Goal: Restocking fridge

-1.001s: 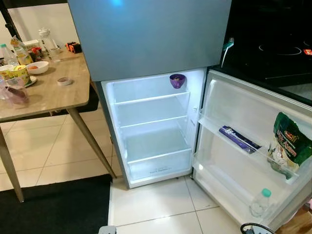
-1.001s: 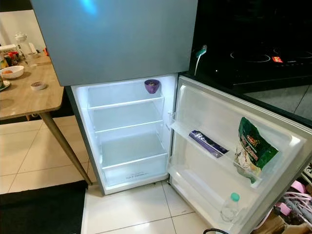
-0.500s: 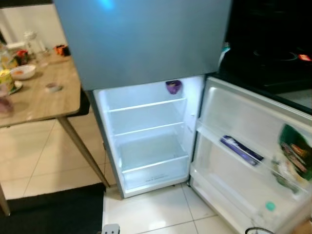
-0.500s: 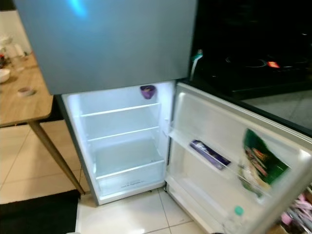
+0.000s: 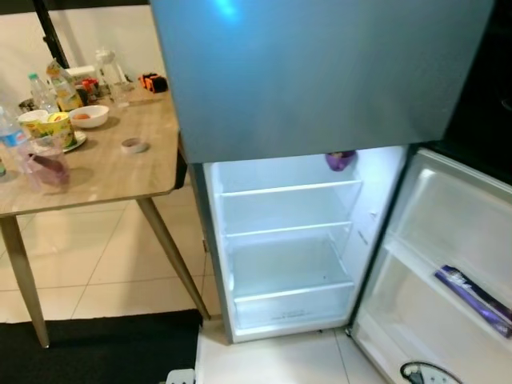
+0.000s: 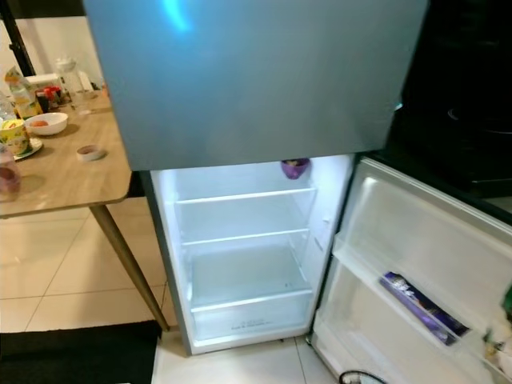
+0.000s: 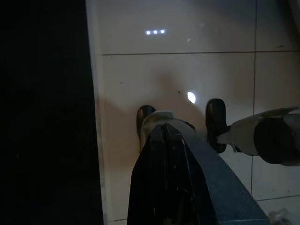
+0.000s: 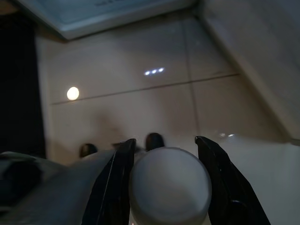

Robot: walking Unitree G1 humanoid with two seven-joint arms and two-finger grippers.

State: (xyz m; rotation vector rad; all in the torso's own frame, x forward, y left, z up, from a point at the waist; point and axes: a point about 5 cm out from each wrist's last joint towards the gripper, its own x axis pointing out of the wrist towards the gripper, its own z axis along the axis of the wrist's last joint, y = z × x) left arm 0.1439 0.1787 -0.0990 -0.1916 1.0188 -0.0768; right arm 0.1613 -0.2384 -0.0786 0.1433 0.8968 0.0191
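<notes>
Restocking has barely started, going by what's here. The fridge (image 5: 320,72) stands open with its light on. Inside, the only thing is a small purple bowl (image 5: 340,160) at the top right of the compartment. The 2 shelves under it and the bottom bin hold nothing. In the door (image 6: 376,232), the middle rack holds 1 purple packet (image 6: 422,306), and a bit of a green bag (image 6: 507,300) peeks in at the edge of the right eye view.

The right gripper (image 8: 165,143) hangs low over the floor tiles by the foot of the fridge. Its fingers (image 8: 117,183) are part open and pressed against either side of a white round thing (image 8: 169,185). That's probably the next item to go in, though I can't tell what it is. The left gripper (image 7: 161,129) hangs idle over the tiles beside the black mat (image 5: 96,348), fingers pressed together with nothing in them.

The rest of the stock looks to be on the tabletop (image 5: 112,172) to the left of the fridge: a white bowl (image 5: 89,117), bottles (image 5: 11,136), cups and jars. So nearly all of the job is left: put the held thing in, then go back to the tabletop for more.
</notes>
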